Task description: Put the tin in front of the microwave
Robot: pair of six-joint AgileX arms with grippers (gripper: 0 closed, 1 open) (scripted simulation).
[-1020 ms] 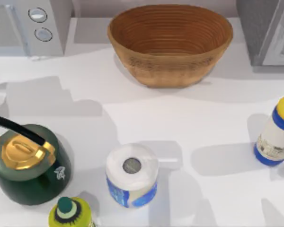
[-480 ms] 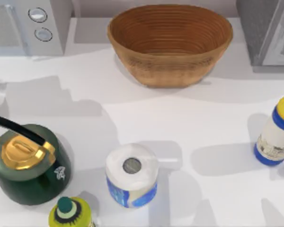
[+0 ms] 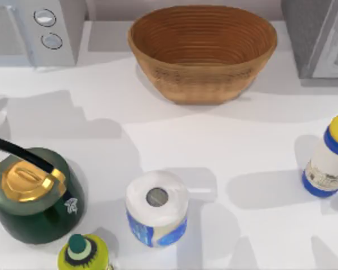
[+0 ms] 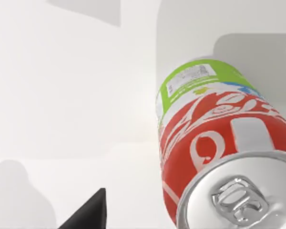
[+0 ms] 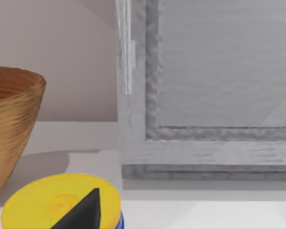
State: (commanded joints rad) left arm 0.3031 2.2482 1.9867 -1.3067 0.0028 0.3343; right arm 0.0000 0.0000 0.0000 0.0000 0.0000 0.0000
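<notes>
The tin (image 4: 214,143) stands upright on the white table in the left wrist view, close below the camera, with a silver top, a red band and a green band. One dark fingertip (image 4: 93,214) of my left gripper shows beside it, apart from it with bare table between; the gripper is open. The microwave (image 3: 39,31) sits at the table's back left, its two round dials facing forward. In the right wrist view a dark fingertip (image 5: 86,212) of my open right gripper hangs over a yellow-capped jar (image 5: 52,202).
A woven basket (image 3: 203,50) stands at the back middle and a grey windowed box (image 3: 318,36) at the back right. A green kettle (image 3: 34,194), a blue-and-white paper roll (image 3: 156,208), a green-topped bottle (image 3: 83,254) and the yellow-capped jar (image 3: 329,157) stand nearer the front.
The soft shadows at the table's left edge in the top view have shifted slightly. All the objects in that view stay where they were.
</notes>
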